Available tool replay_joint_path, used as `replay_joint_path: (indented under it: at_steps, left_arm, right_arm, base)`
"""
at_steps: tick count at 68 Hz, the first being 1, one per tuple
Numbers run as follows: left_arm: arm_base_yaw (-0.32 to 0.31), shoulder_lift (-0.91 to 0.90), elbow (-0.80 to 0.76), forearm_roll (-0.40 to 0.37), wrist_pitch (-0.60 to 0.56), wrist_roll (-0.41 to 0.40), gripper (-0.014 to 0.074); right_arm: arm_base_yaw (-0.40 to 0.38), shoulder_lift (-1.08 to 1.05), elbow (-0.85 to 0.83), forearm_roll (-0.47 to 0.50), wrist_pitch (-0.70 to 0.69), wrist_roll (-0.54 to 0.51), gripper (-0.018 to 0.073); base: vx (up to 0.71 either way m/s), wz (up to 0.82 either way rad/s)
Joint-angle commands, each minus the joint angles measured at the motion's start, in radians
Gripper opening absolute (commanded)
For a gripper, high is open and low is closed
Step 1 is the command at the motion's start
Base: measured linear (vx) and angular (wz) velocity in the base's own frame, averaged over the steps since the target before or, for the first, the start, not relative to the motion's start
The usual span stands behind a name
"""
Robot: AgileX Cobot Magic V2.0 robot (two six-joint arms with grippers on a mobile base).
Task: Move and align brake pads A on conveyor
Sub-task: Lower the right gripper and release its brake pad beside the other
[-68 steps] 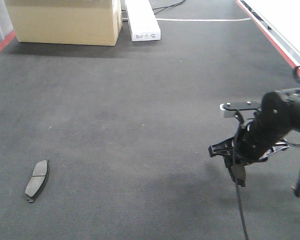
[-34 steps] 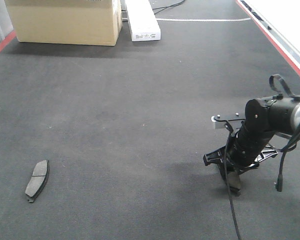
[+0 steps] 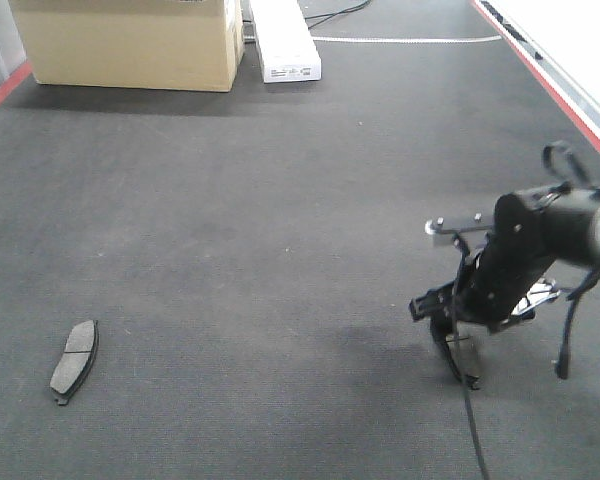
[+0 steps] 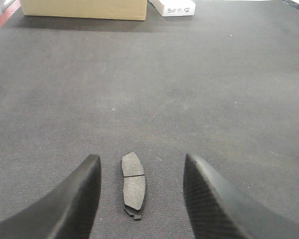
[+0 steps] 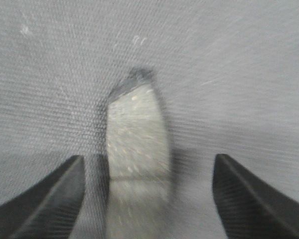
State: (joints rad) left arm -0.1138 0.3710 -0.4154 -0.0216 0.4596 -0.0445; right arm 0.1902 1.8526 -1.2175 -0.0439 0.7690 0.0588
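The first brake pad [image 4: 133, 185] lies flat on the conveyor [image 4: 199, 89], in the gap of the left claw [image 4: 142, 159]. That claw is spread wide. Its dark fingers [image 4: 74, 204] stand on either side of the pad, both clear of it, and the pad sits slightly nearer the left one. The pad's long axis runs near to far, in line with the fingers. Its groove crosses it toward the far end, and a small tab sticks out at the near end.

The right claw [image 5: 148, 158] is spread as well. A second brake pad [image 5: 137, 144] lies on the conveyor between its fingers, closer to the left one. Its long axis also runs near to far, and its rounded far end reaches past the fingertips. This view is blurred, so I cannot tell whether a finger touches it lower down.

The front view places the first brake pad at the near left of the conveyor, its far end leaning a little right. The right arm [image 3: 525, 250] is well apart at the right, its claw pointing down. There the second brake pad can be made out too, under the claw. The left claw shows only in its own wrist view. The front view also takes in a cardboard box [image 3: 130, 45] and a white box [image 3: 285, 40] at the far end, and a red stripe [image 3: 2, 92] along the left edge.
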Motion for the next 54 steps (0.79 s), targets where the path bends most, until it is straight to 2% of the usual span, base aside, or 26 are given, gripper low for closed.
replay_joint_path:
  at_steps: [1, 12, 54]
  left_arm:
    - [-0.004, 0.009, -0.025, -0.007, -0.075, 0.001, 0.0355]
    - [-0.004, 0.009, -0.025, -0.007, -0.075, 0.001, 0.0355]
    - [-0.004, 0.009, -0.025, -0.007, -0.075, 0.001, 0.0355]
  right_arm:
    - [-0.001, -0.125, -0.022, -0.022, -0.009, 0.003, 0.0534]
    - [-0.001, -0.293, 0.039, -0.046, -0.053, -0.003, 0.0534]
    - [-0.001, -1.051, 0.548, -0.039, -0.420, -0.005, 0.0534]
  base:
    - [0.00, 0.00]
    - [0.00, 0.00]
    - [0.00, 0.00]
